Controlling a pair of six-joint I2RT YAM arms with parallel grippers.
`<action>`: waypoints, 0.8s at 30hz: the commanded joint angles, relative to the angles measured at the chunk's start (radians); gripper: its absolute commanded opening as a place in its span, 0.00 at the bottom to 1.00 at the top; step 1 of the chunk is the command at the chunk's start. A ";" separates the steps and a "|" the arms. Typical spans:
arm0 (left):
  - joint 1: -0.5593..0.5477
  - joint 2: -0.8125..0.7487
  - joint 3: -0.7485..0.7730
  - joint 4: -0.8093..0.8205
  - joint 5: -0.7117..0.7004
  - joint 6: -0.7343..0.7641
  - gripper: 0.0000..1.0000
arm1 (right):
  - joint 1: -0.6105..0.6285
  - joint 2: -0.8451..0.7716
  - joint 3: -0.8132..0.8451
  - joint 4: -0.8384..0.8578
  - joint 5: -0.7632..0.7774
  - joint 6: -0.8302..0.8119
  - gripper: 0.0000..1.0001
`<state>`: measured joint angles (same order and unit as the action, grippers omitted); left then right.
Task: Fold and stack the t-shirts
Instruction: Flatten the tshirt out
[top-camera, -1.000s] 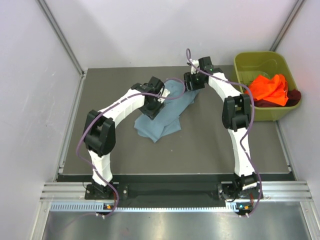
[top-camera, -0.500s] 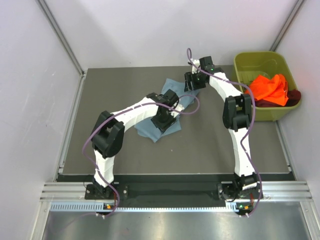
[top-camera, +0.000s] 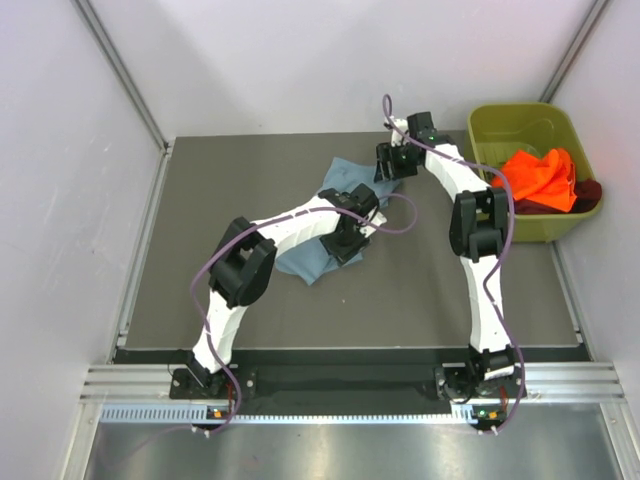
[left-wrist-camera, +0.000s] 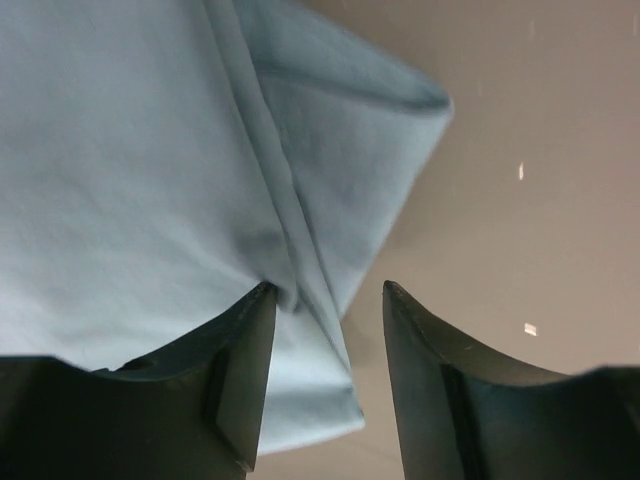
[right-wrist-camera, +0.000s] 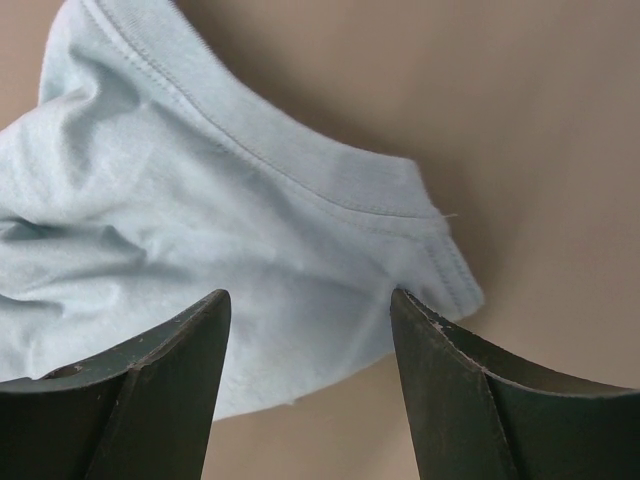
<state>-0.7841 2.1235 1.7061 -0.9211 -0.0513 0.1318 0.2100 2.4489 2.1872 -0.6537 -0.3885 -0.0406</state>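
Reaching rightward from its base, the left arm bent at the elbow and stretched across the table (top-camera: 190, 250). The left gripper (top-camera: 348, 238) hung low over the blue-grey t-shirt (top-camera: 303, 262), jaws spread, with a fold's edge lying under the gap. That shirt lay rumpled mid-table. The right arm ran up from its base and angled back leftward, the right gripper (top-camera: 392, 167) parted above the shirt's far hem, pinching nothing. Farthest right, the orange t-shirt (top-camera: 538, 172) and the maroon t-shirt (top-camera: 588, 190) sat in the olive bin (top-camera: 520, 112).
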 joint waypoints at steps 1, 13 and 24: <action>-0.007 0.021 0.107 0.025 -0.012 -0.009 0.52 | -0.024 -0.079 0.010 0.017 -0.015 0.010 0.65; -0.027 0.024 0.167 0.030 0.002 -0.005 0.41 | -0.040 -0.079 0.009 0.020 -0.024 0.015 0.65; -0.026 0.076 0.185 0.010 0.042 -0.020 0.45 | -0.044 -0.077 0.006 0.022 -0.020 0.011 0.65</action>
<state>-0.8070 2.1807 1.8584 -0.9134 -0.0196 0.1253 0.1844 2.4489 2.1872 -0.6533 -0.3943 -0.0326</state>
